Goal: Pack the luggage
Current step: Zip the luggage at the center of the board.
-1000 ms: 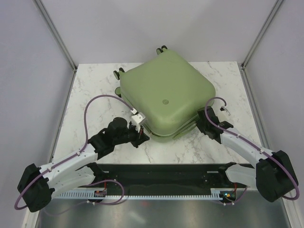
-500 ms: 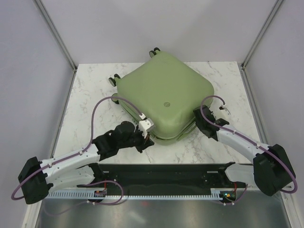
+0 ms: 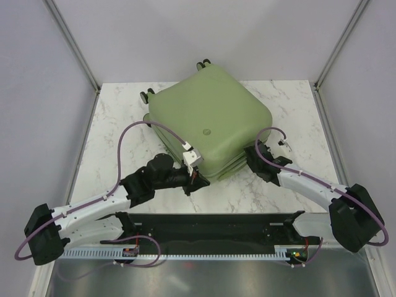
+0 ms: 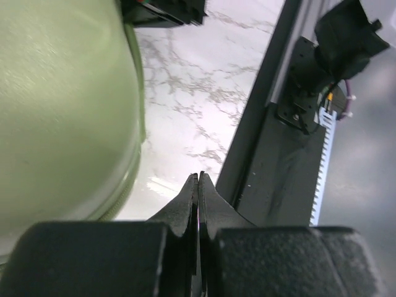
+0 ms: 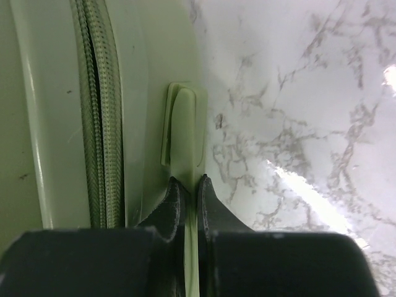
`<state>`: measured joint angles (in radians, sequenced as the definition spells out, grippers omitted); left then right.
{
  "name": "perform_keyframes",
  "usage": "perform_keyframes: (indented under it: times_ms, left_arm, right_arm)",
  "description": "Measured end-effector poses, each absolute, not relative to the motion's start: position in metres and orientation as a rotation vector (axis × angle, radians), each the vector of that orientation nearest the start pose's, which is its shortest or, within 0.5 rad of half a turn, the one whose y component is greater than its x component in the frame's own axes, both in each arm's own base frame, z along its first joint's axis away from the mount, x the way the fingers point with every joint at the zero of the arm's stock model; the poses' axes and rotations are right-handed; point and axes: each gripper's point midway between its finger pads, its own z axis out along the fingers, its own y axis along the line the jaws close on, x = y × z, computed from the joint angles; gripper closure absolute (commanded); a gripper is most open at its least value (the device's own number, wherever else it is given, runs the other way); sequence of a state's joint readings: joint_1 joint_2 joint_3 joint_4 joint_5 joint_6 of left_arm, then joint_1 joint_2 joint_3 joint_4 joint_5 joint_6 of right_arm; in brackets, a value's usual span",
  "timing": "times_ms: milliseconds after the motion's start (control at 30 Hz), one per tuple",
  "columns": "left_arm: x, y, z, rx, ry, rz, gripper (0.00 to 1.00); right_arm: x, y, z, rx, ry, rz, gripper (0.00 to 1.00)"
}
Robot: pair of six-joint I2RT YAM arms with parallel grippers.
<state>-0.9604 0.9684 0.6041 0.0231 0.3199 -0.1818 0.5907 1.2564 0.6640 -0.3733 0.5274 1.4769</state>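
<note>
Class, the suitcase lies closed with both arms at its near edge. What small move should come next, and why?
Probably draw the side handle gently nearer with the right gripper: its jaws pinch that handle, the luggage sits askew, and the left gripper is shut, empty.

A white, grey-veined marble counter (image 3: 117,117) fills a booth of pale lilac-grey wall panels (image 3: 204,37), with slanting aluminium posts (image 3: 71,43) at its far corners. Along the near edge lies a black base plate (image 3: 216,229), fronted by a white slotted cable duct (image 3: 210,252) and a brushed-metal sheet (image 3: 204,281).
</note>
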Motion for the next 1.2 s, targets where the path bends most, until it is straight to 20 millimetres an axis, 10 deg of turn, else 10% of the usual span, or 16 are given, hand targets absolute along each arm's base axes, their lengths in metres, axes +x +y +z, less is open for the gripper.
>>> perform_keyframes:
  times_ms: [100,433,1200]
  left_arm:
    - [0.153,-0.298,0.183,0.935,1.809,-1.015,0.98]
    - [0.193,-0.232,0.173,0.803,1.913,-0.875,0.38]
    - [0.210,-0.197,0.129,0.719,2.139,-0.894,0.19]
  right_arm:
    - [0.288,0.142,0.073,1.204,2.063,0.353,1.00]
    - [0.289,0.157,0.074,1.222,2.073,0.437,1.00]
    - [0.289,0.158,0.074,1.225,2.074,0.473,1.00]
